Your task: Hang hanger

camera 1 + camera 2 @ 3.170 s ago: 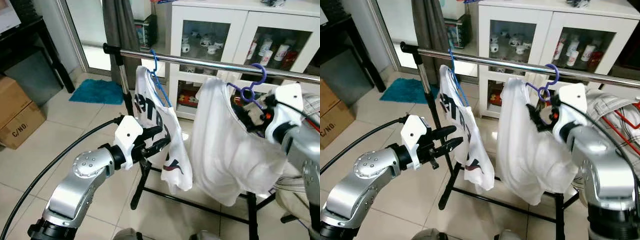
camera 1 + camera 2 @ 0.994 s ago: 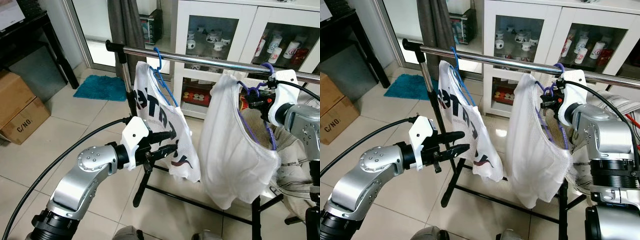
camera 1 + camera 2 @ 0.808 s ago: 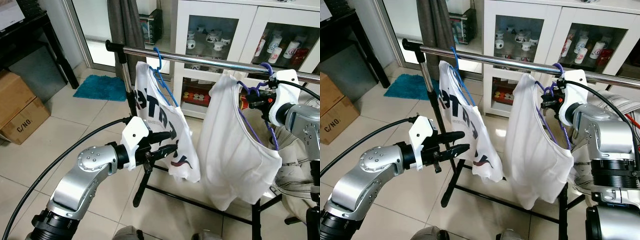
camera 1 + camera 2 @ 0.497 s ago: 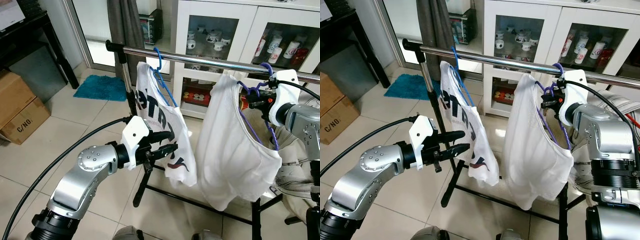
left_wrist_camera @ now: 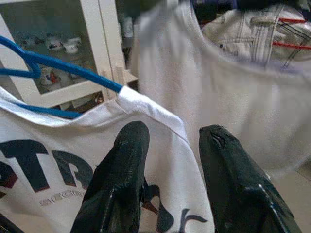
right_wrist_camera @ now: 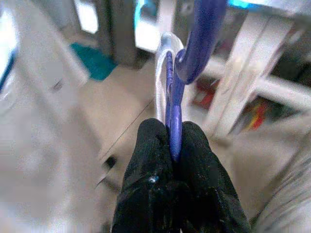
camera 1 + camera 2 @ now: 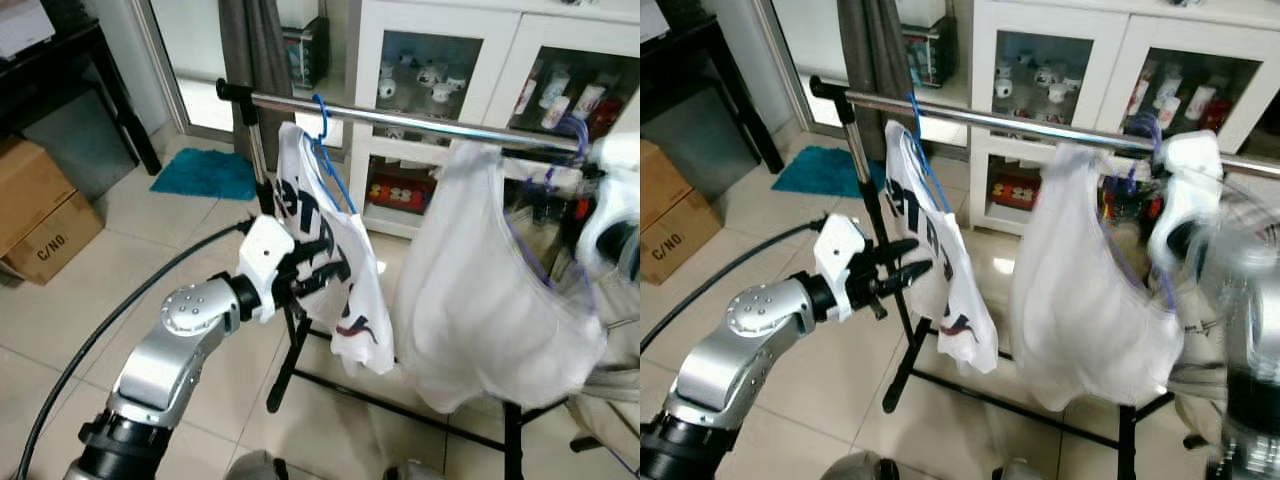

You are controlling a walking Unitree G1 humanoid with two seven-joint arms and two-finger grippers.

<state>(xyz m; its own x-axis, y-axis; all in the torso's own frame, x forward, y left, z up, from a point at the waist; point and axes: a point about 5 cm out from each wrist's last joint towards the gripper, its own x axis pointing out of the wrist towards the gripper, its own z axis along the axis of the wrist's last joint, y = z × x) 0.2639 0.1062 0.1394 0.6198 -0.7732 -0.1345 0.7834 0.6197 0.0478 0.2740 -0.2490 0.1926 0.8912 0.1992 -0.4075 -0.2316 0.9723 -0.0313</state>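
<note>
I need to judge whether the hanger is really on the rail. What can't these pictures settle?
- Purple plastic hanger: its hook top is cut off by the right wrist view's edge.
- Right gripper: motion-blurred in the right eye view.
- Chrome rail: its right end is blurred.

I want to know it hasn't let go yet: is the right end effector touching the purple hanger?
Touching. The right wrist view shows the right end effector with its two black fingers pressed shut on the purple hanger just below its hook.

One shirt hangs on the rail [image 7: 400, 122], another on the purple hanger in the right gripper; cabinet [image 7: 450, 60] behind.
</note>
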